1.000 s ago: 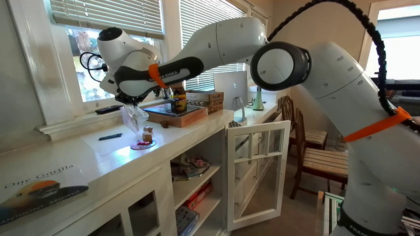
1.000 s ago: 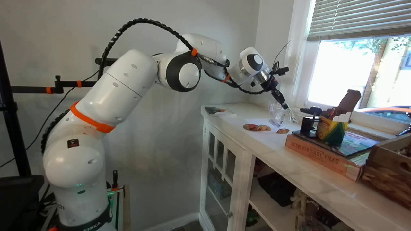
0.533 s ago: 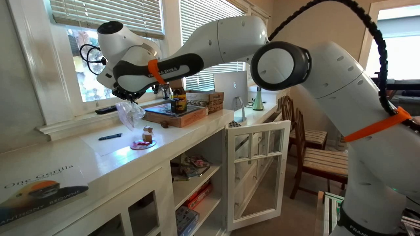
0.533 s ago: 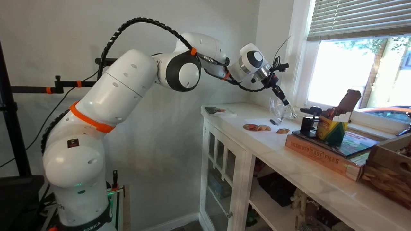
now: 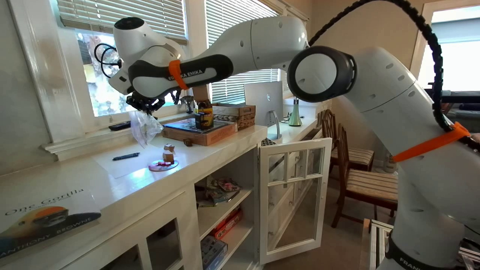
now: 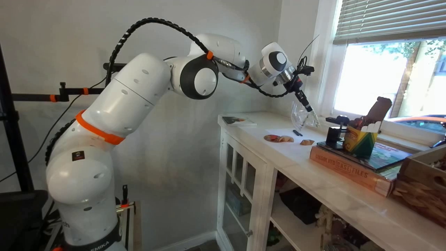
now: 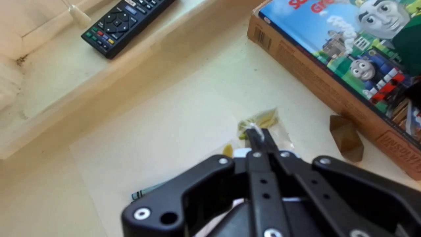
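Note:
My gripper [image 7: 262, 134] is shut on the top of a clear plastic bag [image 7: 268, 119]. The bag shows in both exterior views, hanging from the fingertips [image 5: 149, 111] above the white counter [image 6: 299, 170]. Yellowish bits show through the bag in the wrist view. Below it lies a white paper sheet [image 7: 131, 141] with a dark crayon-like stick [image 5: 126, 156], partly hidden by the gripper in the wrist view. Nearby are a round colourful disc [image 5: 159, 167] and small brown faceted pieces [image 5: 168, 156], one of them [image 7: 347, 138] close to the box.
An orange-sided box [image 6: 348, 170] with a picture book on top stands beside the bag, bearing a yellow-green crayon box [image 6: 360, 141]. A remote [image 7: 128, 24] lies on the window sill. A gorilla book [image 5: 48, 221] lies on the counter. A glazed cabinet door [image 5: 294, 198] stands open.
My gripper has risen with the bag, and in an exterior view it has shifted slightly left. The bag hangs higher over the counter, and the crayon-like stick behind it is now uncovered.

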`<state>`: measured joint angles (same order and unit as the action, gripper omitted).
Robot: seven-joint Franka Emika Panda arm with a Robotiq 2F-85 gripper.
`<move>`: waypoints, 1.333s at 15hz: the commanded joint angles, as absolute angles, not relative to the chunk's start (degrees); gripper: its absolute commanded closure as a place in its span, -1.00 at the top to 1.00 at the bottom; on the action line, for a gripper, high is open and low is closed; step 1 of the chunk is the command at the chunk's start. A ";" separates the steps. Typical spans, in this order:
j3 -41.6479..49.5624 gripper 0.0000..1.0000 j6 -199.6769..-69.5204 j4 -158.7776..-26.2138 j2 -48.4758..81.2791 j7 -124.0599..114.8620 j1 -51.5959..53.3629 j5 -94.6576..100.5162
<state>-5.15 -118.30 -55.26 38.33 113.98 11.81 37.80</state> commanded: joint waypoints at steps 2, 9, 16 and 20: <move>-8.08 -0.99 -117.46 -54.97 37.82 117.08 9.67 32.44; -6.95 -0.99 -115.14 -54.78 37.81 116.74 9.90 33.12; -7.55 -0.99 -114.52 -53.63 37.82 112.41 8.25 26.27; -3.92 -0.99 -114.81 -53.77 37.66 113.26 10.48 34.77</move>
<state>-6.22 -115.06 -53.80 37.78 113.08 8.63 30.01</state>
